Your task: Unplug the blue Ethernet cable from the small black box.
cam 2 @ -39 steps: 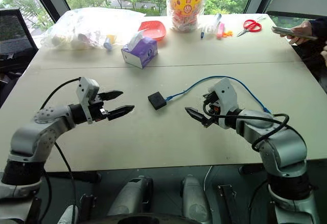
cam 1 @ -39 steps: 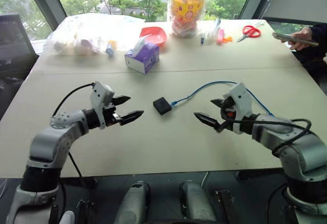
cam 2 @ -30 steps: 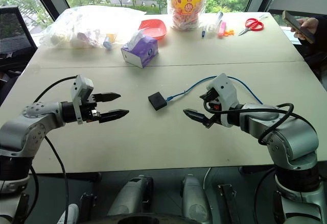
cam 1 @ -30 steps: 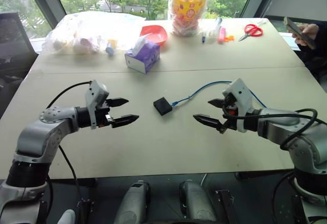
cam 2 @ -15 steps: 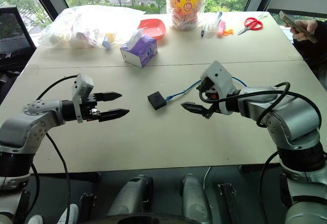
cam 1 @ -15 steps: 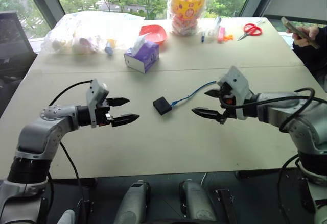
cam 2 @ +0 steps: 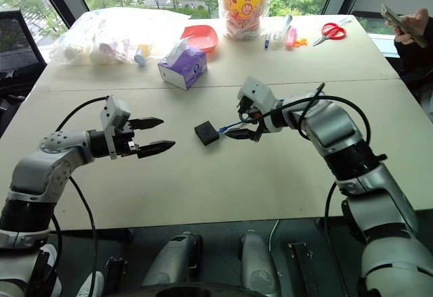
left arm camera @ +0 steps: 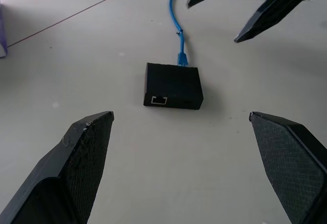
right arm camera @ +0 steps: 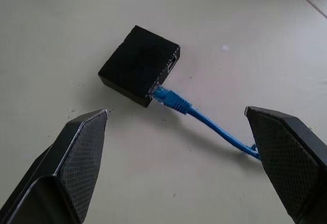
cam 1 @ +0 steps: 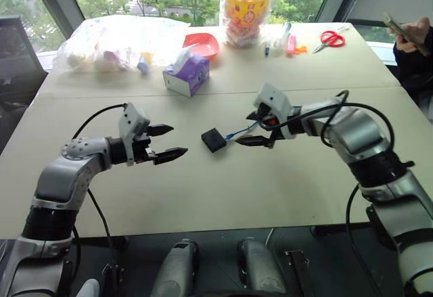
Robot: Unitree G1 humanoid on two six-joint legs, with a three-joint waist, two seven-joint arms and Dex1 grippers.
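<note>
The small black box (cam 1: 214, 139) lies flat near the middle of the table. The blue Ethernet cable (right arm camera: 204, 119) is plugged into its side that faces right and runs off to the right behind my right arm. My right gripper (cam 1: 243, 129) is open just right of the box. It points down at the plug end, one finger on each side of the cable and above it. Left of the box, with a gap between, my left gripper (cam 1: 177, 141) is open and aimed at the box (left arm camera: 173, 86), holding nothing.
A purple tissue box (cam 1: 187, 74), a red bowl (cam 1: 203, 45) and a clear bag of items (cam 1: 111, 40) stand at the back left. A yellow jar (cam 1: 250, 6), pens (cam 1: 287, 43) and red scissors (cam 1: 331, 38) line the far edge. A person's hand with a phone (cam 1: 406, 32) is at the far right.
My right gripper has swung forward and left, from well right of the box to the cable's plug end, rolling and tipping down. The left gripper has stayed about where it was.
</note>
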